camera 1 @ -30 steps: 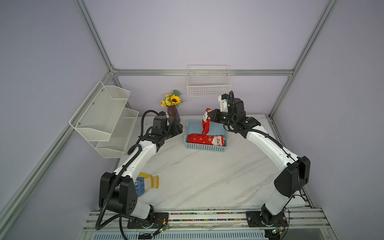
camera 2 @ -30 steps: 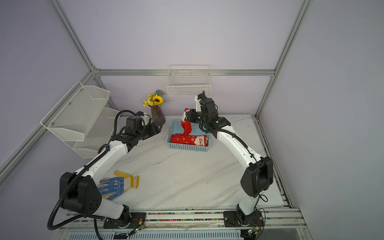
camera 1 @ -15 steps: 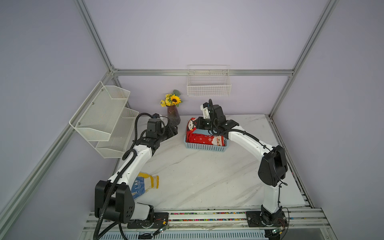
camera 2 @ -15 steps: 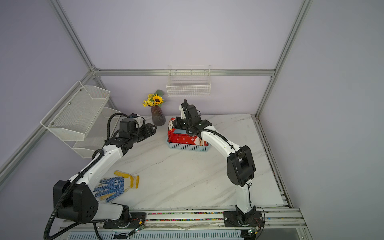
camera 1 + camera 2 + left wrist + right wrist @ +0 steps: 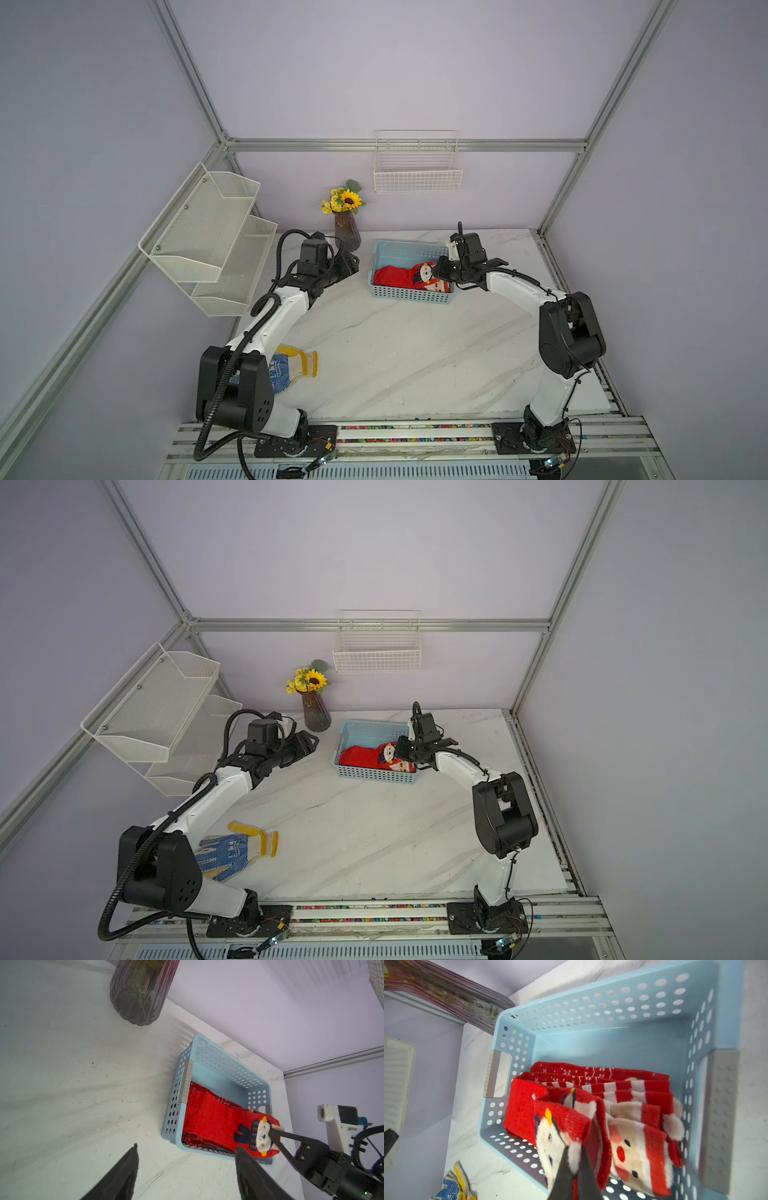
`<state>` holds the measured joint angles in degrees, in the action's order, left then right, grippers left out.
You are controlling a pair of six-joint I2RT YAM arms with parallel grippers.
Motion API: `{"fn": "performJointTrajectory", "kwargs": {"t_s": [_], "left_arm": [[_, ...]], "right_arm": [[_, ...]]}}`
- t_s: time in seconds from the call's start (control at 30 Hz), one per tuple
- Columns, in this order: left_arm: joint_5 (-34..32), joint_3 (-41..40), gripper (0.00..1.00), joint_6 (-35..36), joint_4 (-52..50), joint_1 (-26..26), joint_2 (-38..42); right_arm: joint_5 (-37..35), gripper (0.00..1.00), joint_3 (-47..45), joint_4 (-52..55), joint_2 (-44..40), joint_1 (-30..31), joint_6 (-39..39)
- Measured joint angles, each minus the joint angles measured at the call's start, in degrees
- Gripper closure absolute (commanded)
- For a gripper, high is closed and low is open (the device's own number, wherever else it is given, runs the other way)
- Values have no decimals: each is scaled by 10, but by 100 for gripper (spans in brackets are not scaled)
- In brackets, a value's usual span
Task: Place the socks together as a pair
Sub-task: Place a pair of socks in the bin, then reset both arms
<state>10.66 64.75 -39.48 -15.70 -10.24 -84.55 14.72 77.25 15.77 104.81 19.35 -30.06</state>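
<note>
The right gripper (image 5: 574, 1154) has its fingers pressed together on the fluffy white cuff tuft of a plush red cartoon-face sock (image 5: 558, 1126), which drapes from the pinch into the basket. I judge the step to be laying it onto its twin sock (image 5: 571, 1096), just past the fingertips. Next, the cuff should be lowered flush over that twin and let go. Beyond lie soft Santa socks (image 5: 633, 1147), striped socks (image 5: 623, 1086) and snowflake socks (image 5: 581, 1070), all inside the perforated blue plastic basket (image 5: 612, 1005). Farther off, the left gripper (image 5: 186, 1147) hovers empty, fingers spread, beside the basket.
</note>
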Motion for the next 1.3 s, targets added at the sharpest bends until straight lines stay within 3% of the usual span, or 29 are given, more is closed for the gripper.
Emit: {"fn": "performJointTrajectory", "kwargs": {"t_s": [0.37,0.43,0.47,0.53,0.6,0.73,0.9,0.97,1.13,1.3], "left_arm": [[12,0,27,0,2,-23,-33],[11,0,24,0,2,-23,-33],[11,0,22,0,2,-23,-33],[8,0,17,0,2,-23,-33],[4,0,1,0,2,-23,-32],[-18,0,0,0,-5,-23,-15],[-68,-40,0,8,-7,-26,73],[-97,-52,0,17,-12,-28,108],[-180,-79,0,55,-16,-30,144],[-287,-120,0,110,-10,-30,153]], "right_arm": [[-5,100,-14,-7,-20,-23,10],[-5,90,-14,-7,-21,-24,12],[-7,80,-14,-7,-21,-24,14],[-17,48,-14,-3,-22,-24,15],[-33,34,-19,2,-33,-24,19],[-73,29,-23,29,-91,-24,32],[-152,24,-44,44,-225,-24,54],[-193,3,-72,40,-289,-24,63],[-279,3,-172,9,-410,-24,73],[-370,3,-270,-21,-443,-24,93]]}}
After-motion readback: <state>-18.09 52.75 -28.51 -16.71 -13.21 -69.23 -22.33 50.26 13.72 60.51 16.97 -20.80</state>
